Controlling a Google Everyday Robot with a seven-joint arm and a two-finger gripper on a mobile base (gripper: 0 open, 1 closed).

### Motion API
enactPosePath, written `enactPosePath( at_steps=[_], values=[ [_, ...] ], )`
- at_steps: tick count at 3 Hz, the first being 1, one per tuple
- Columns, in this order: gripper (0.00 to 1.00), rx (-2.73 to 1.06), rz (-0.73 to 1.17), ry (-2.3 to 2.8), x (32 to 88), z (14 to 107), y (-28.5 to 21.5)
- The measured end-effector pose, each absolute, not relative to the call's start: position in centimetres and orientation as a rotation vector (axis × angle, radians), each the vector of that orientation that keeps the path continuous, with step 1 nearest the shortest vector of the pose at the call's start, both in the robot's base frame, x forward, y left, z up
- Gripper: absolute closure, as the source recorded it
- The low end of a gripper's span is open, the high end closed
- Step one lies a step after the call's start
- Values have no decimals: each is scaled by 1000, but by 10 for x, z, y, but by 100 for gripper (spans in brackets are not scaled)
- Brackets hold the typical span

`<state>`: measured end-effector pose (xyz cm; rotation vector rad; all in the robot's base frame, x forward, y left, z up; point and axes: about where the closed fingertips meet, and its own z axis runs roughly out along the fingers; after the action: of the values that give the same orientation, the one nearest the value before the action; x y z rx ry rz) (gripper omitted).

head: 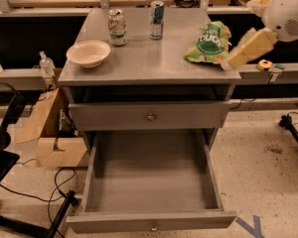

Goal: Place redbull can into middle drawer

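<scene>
While the redbull can (157,20) stands upright on the cabinet top (154,63), about at its middle, the gripper (238,56) hangs at the right edge of that surface, near the front right corner, well apart from the can. The gripper is a cream-coloured piece slanting down and leftward from the white arm (288,11) that enters at the upper right. Whether it is open or closed cannot be told from this view, and nothing can be made out in its grasp. Its tip is just beside the green snack bag (207,42), which lies crumpled along the right edge. A wider green, white and red soda can (117,27) stands upright just left of the redbull can, apart from it, and a pale bowl (88,53) sits toward the front left corner. Below the top, the upper drawer front (188,115) is closed, with a small round knob (150,116) at its centre. Under it the middle drawer (149,182) is pulled far out toward the camera, its grey floor and side walls in plain view. A cardboard box (52,138) rests on the floor beside the cabinet's left side.
</scene>
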<state>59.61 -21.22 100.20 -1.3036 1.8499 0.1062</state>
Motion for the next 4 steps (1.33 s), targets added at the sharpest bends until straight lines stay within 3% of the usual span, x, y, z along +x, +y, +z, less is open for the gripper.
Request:
enactPosePath(
  at_steps=[1,4],
  values=[
    [0,-1070,246,1778,640,1019,-175],
    [0,-912,253,1720,677,1029,-164]
  ],
)
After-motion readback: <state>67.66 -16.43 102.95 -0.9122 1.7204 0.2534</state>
